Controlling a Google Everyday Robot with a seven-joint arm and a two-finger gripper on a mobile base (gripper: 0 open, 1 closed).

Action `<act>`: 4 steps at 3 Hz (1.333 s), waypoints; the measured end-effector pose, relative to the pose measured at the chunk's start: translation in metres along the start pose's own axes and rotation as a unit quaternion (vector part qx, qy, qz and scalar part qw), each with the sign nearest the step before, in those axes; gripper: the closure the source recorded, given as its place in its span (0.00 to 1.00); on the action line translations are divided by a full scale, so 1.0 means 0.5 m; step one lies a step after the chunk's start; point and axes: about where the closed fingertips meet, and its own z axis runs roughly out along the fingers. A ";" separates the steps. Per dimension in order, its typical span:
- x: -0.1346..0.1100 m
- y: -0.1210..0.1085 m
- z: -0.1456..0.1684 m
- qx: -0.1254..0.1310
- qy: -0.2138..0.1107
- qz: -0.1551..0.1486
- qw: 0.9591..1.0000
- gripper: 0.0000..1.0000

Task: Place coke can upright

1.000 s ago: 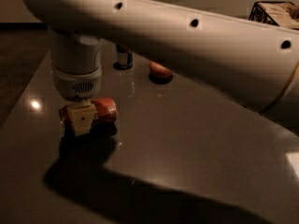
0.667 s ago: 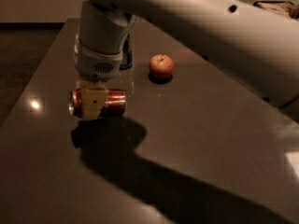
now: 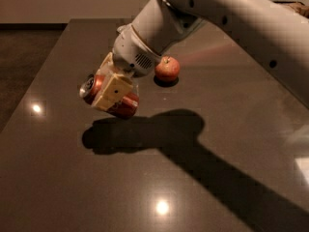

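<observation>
Lifted off table (image 3: 58, 187): coke can (image 3: 126, 104) tilted in gripper (image 3: 112, 89); lettering unreadable

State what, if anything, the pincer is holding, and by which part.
The pincer holds the coke can, clamped across the middle of its body; the can is tilted, lifted clear of the table.

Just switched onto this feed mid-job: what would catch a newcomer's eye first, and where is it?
Left of centre, the pincer is clamped on the coke can, which is tilted with its silver end pointing left. The can seems to be clear of the dark table, since its shadow lies apart below it. Just behind and to the right, a reddish apple sits on the table.
</observation>
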 end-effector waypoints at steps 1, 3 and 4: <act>-0.019 -0.002 -0.011 0.016 -0.102 0.031 0.994 1.00; -0.041 0.018 0.006 0.060 -0.233 0.061 0.969 1.00; -0.032 0.025 0.027 0.068 -0.263 0.063 0.960 1.00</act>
